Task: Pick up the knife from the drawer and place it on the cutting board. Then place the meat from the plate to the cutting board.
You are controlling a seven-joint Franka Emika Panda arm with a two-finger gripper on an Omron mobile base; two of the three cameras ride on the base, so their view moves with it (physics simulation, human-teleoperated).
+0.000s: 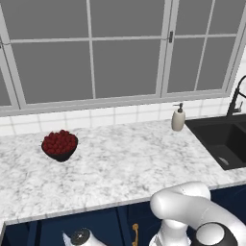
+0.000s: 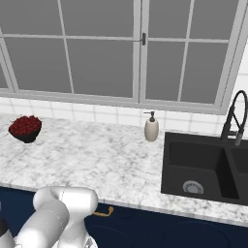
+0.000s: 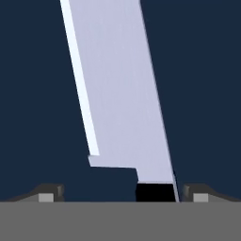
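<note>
The knife lies very close below the hand, its broad silver-grey blade running up the hand view and the start of its black handle at the bottom. It rests on the dark navy floor of the drawer. My gripper is open, with one fingertip on each side of the knife where blade meets handle, and neither tip touches it. The arm bends down below the counter's front edge. The cutting board, the meat and the plate are out of view.
A dark bowl of red berries stands at the left of the marble counter. A soap dispenser stands beside the black sink on the right. Navy cabinet fronts with a brass handle run under the counter.
</note>
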